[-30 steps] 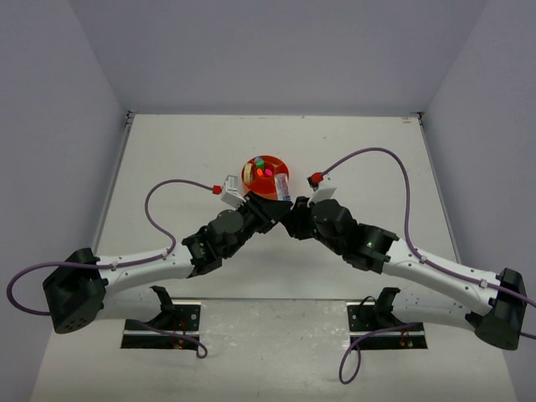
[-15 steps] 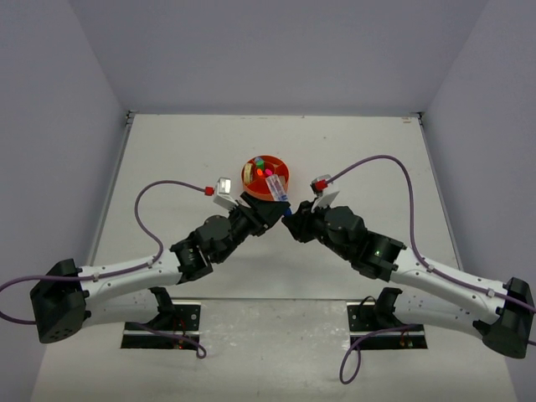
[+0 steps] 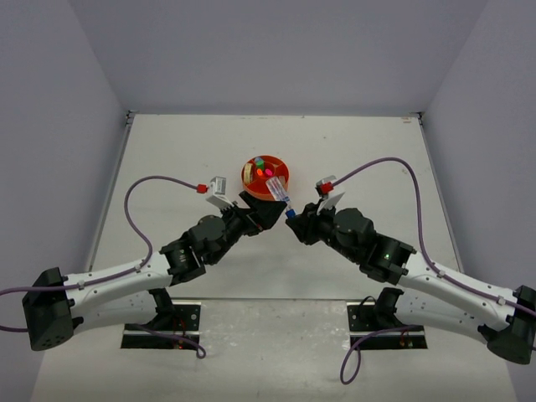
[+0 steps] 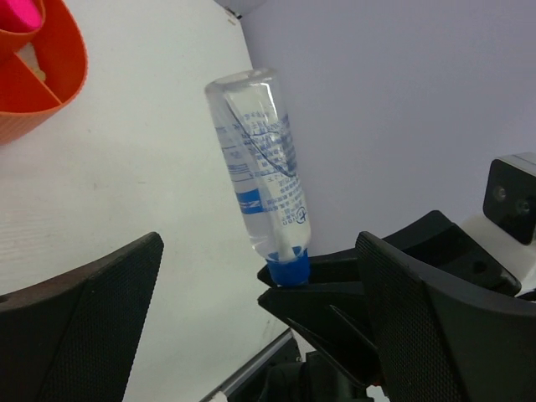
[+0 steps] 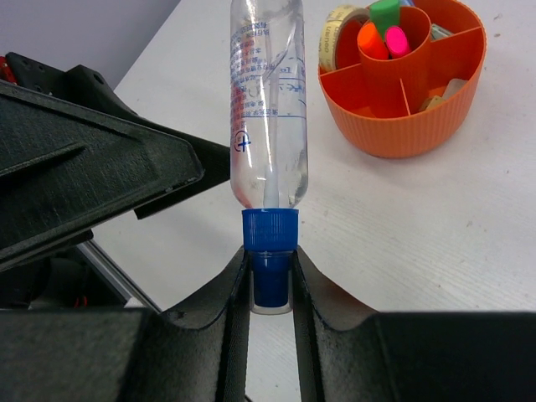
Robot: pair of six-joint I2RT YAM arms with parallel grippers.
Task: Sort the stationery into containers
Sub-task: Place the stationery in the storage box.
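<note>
- We've got the right gripper [image 5: 270, 276] pinched on the blue cap [image 5: 270, 230] of the clear bottle [image 5: 268, 109], which pokes out past its tips.
- Our left gripper [image 4: 260, 243] is wide open, one finger either side of the bottle, not touching.
- The orange organizer [image 5: 419, 126] sits just beyond.

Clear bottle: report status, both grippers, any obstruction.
Right gripper shut on bottle, at blue cap. Left gripper open, fingers flanking bottle, not touching. Bottle not yet in orange organizer; no obstruction seen.

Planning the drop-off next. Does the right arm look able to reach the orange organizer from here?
Probably yes. The right pincer grips the clear bottle by its blue cap, the orange organizer stands just ahead, and the open left pincer sits to one side, not between them.
</note>
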